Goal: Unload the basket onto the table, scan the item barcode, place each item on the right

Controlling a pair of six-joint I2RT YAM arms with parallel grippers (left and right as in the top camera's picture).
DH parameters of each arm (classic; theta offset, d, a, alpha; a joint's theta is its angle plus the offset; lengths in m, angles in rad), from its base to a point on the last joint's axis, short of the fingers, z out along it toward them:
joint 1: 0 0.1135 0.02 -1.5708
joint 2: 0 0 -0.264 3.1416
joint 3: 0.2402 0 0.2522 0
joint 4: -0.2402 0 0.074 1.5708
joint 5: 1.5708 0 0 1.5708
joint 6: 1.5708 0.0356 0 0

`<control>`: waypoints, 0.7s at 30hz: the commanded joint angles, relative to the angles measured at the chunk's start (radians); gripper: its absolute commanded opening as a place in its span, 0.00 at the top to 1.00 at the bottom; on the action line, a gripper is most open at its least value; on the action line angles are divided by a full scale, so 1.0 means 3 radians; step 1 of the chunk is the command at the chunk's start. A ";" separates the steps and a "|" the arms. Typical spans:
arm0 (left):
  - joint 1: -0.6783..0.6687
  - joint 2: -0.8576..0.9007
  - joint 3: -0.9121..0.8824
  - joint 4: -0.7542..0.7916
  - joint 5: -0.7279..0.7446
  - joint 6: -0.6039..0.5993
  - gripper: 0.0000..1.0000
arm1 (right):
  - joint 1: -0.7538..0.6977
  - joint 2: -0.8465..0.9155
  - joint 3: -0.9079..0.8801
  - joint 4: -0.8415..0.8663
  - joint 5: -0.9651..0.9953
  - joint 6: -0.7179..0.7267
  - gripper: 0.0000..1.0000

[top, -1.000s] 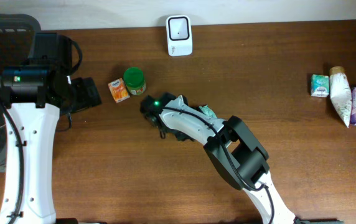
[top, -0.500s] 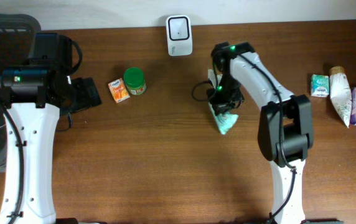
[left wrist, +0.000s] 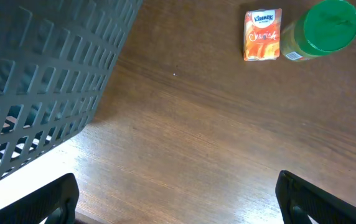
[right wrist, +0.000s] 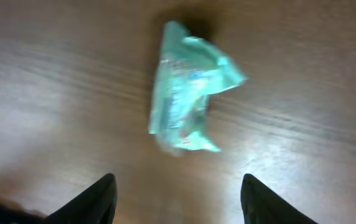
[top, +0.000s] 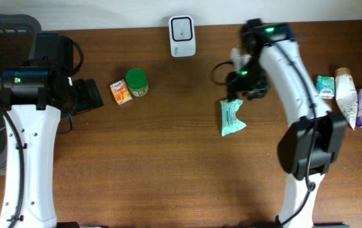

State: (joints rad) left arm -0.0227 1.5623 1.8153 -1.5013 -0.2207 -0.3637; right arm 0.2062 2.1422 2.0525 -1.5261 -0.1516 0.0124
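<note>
Your right end effector point(right wrist: 178, 208) has its two fingers apart, and nothing is between them. The pouch point(right wrist: 187, 112) lies on the tabletop point(right wrist: 53, 93) just ahead of the fingertips and seems free of them. In the overhead view it is just beside this end effector and well apart from the scanner point(top: 182, 37) at the far edge. Your left end effector point(left wrist: 178, 205) is also wide apart and empty, on the other side of the tabletop.

The pouch is a thin teal film pack, crumpled and twisted at one end, so I judge it light and soft, and probably a little slippery. It will likely bend and fold under the fingers instead of keeping its shape. I suggest you take it across the narrow middle part, where the body looks fullest, not at the loose corner, which may slide out. Close gently. I cannot tell which face carries the barcode, so leave the printed faces uncovered as much as possible.
</note>
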 commanded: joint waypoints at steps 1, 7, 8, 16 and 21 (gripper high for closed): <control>0.0020 -0.0023 0.0011 0.0003 -0.0004 -0.0033 0.01 | 0.0697 -0.0025 -0.0064 0.0078 0.1200 0.0919 0.41; 0.0020 -0.0023 0.0011 0.0003 -0.0004 -0.0033 0.01 | 0.1376 -0.0019 -0.1302 0.1207 0.2494 0.1523 0.50; 0.0020 -0.0023 0.0011 0.0004 -0.0004 -0.0033 0.01 | 0.1329 -0.0019 -0.1464 0.1345 0.2524 0.1523 0.50; 0.0020 -0.0023 0.0011 0.0003 -0.0004 -0.0033 0.01 | 0.0778 -0.0020 -0.1924 0.1822 0.2082 0.1194 0.96; 0.0020 -0.0023 0.0011 0.0003 -0.0004 -0.0033 0.01 | 0.0534 -0.0020 -0.0659 0.1118 -0.0774 0.0205 0.96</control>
State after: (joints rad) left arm -0.0227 1.5623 1.8153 -1.5013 -0.2211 -0.3637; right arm 0.4019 2.1544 1.7668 -1.1790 0.0307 0.1959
